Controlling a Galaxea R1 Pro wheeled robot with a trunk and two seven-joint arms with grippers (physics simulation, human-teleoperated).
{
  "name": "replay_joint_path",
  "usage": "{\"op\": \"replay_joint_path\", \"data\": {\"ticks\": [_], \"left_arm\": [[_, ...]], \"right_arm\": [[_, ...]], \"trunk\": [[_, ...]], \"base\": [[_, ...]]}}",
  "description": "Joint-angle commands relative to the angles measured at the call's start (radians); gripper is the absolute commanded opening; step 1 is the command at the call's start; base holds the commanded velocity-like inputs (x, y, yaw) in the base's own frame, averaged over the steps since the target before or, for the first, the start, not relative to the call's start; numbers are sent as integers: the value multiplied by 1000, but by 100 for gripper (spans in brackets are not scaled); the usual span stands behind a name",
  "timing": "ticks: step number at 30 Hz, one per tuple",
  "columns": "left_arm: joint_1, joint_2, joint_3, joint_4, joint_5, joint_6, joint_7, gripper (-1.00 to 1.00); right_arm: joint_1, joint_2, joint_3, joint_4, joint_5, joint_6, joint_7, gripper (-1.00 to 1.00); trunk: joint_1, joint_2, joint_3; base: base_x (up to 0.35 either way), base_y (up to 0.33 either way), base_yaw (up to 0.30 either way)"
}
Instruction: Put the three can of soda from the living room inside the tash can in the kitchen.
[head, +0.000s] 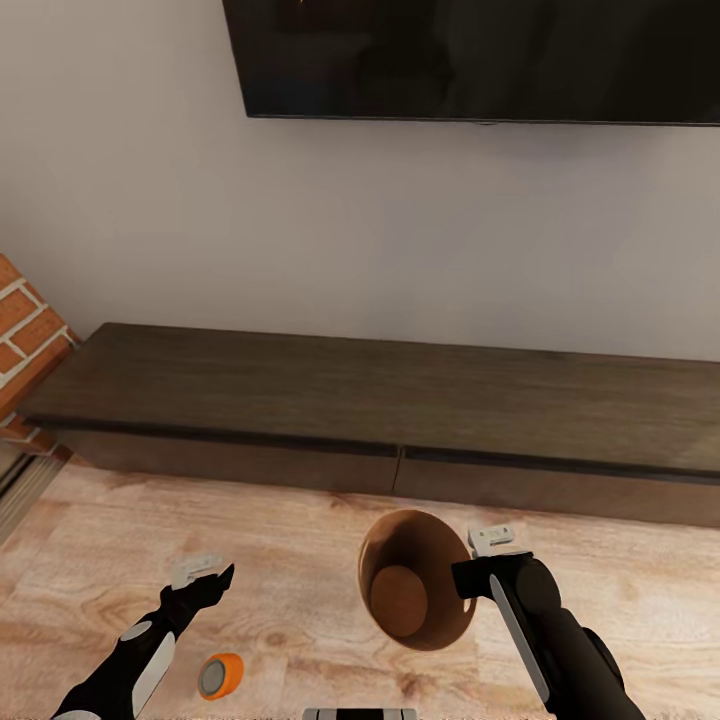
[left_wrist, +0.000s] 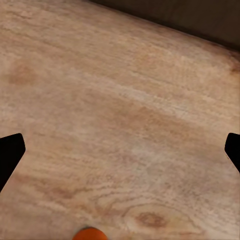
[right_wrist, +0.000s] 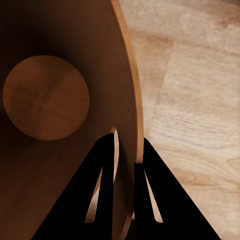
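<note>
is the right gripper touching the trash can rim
Touching. In the right wrist view the right gripper has its fingers closed on either side of the trash can wall.

Bare plank floor (head: 100, 560) lies open under my left gripper (head: 205, 575). The low cabinet (head: 400, 400) blocks ahead; the tash can (head: 415, 590), pinched by my right gripper (head: 480, 570), crowds the right.

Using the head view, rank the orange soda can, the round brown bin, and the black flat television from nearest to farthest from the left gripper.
1. Orange soda can, lying on the wood floor just below the left gripper.
2. Round brown bin, to the right, clamped at its rim by the right gripper.
3. Black flat television, high on the wall.
</note>
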Motion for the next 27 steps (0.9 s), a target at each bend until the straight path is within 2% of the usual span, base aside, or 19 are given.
{"op": "replay_joint_path", "data": {"ticks": [1, 27], "left_arm": [[0, 0, 0, 0, 0, 0, 1, 100], [0, 8, 4, 5, 0, -4, 3, 100]], "right_arm": [[0, 0, -1, 0, -21, -1, 13, -100], [0, 2, -1, 0, -21, -1, 13, -100]], "trunk": [[0, 0, -2], [0, 0, -44]], "base": [[0, 0, 0], [0, 0, 0]]}}
